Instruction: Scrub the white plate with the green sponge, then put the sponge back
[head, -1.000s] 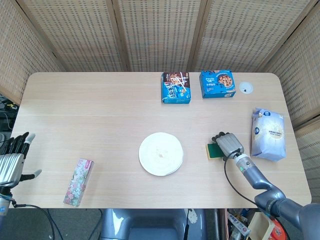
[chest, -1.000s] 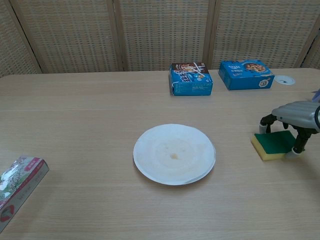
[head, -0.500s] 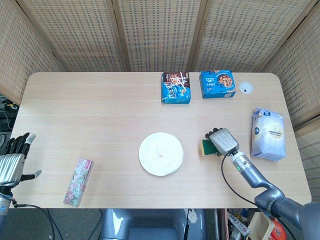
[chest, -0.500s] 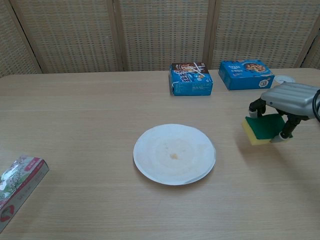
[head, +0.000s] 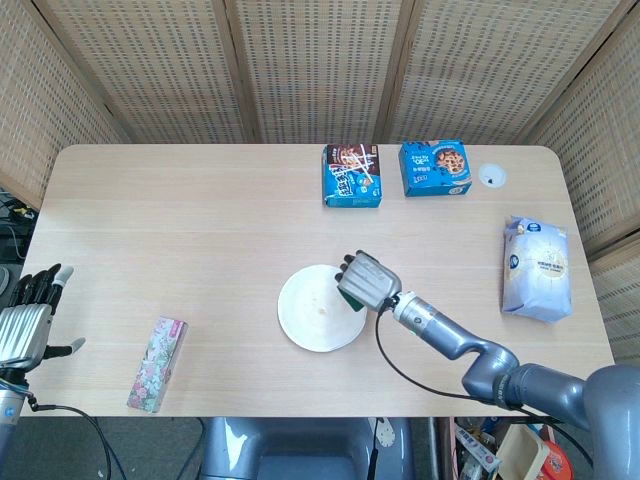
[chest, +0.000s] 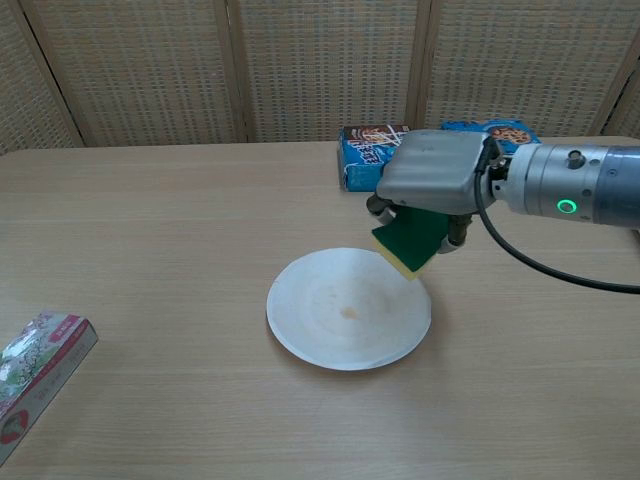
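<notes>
The white plate (head: 318, 311) (chest: 342, 312) lies near the table's middle, with a small brownish spot at its centre. My right hand (head: 366, 280) (chest: 430, 177) holds the green sponge (chest: 409, 243) (head: 348, 291), yellow underneath, tilted above the plate's right rim. The sponge hangs just over the plate; contact cannot be told. My left hand (head: 26, 320) shows only in the head view, off the table's left edge, fingers spread and holding nothing.
Two blue boxes (head: 352, 176) (head: 435, 167) stand at the back of the table, partly hidden behind my right hand in the chest view. A white and blue bag (head: 537, 267) lies at the right edge. A floral box (head: 158, 363) (chest: 38, 371) sits front left.
My right hand has lifted the sponge off the table at the right and carried it left, up over the plate's right rim. The left hand has stayed put.
</notes>
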